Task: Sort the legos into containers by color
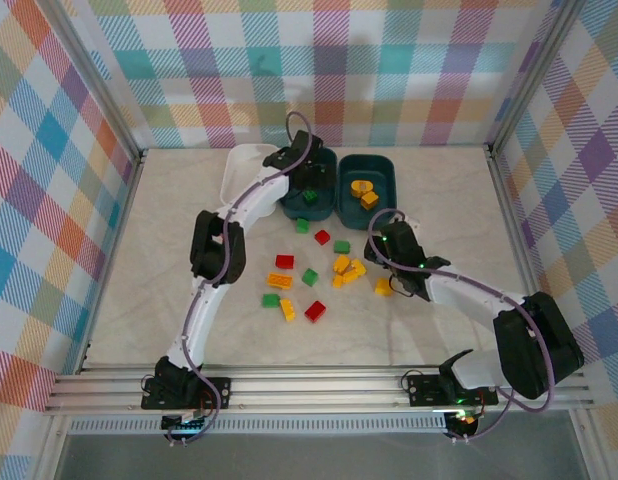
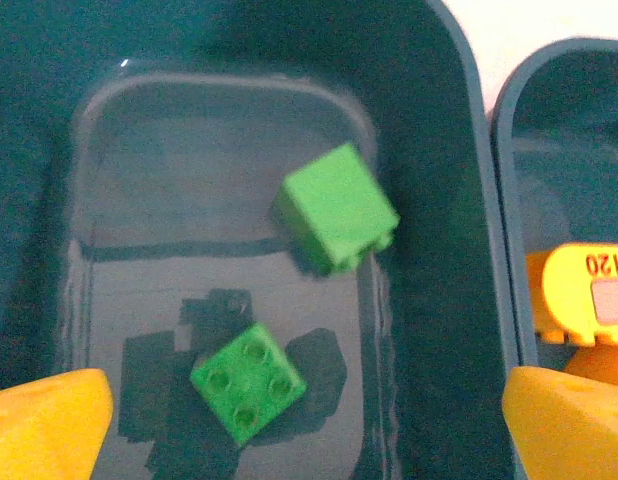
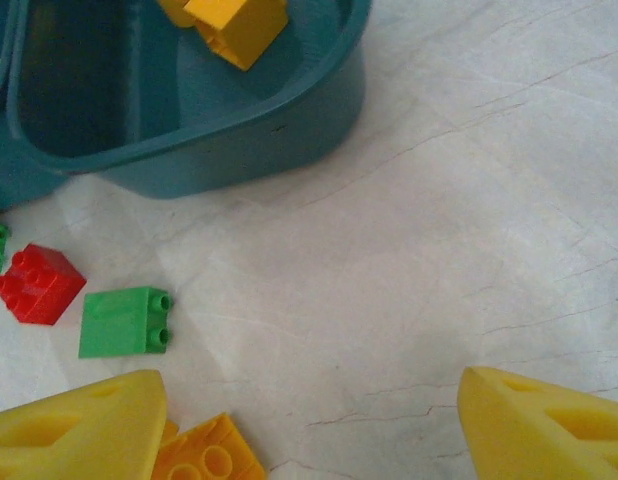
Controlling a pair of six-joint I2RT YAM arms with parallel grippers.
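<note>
From above, the loose legos (image 1: 310, 277) in red, green and yellow are lying in the middle of the table (image 1: 459, 210), at 6 o'clock from three bins. These are the white bin (image 1: 239, 170), the middle teal bin (image 1: 327, 158) and the right teal bin (image 1: 389, 172), which is holding yellow pieces. The left arm (image 1: 214, 250) is stretching toward 12 o'clock over the middle teal bin. The right arm (image 1: 464, 297) is bending toward 9 o'clock, low near the yellow bricks.

In the left wrist view, the left gripper (image 2: 309, 425) is hanging wide open and is holding nothing. Below it the flat green brick (image 2: 247, 382) is lying studs up on the bin floor. The blurred green brick (image 2: 336, 207) is sitting tilted at 1 o'clock from it.

In the right wrist view, the right gripper (image 3: 309, 430) is standing open and empty over bare table. The red brick (image 3: 37, 283) and the sideways green brick (image 3: 121, 322) are lying at 9 o'clock.
</note>
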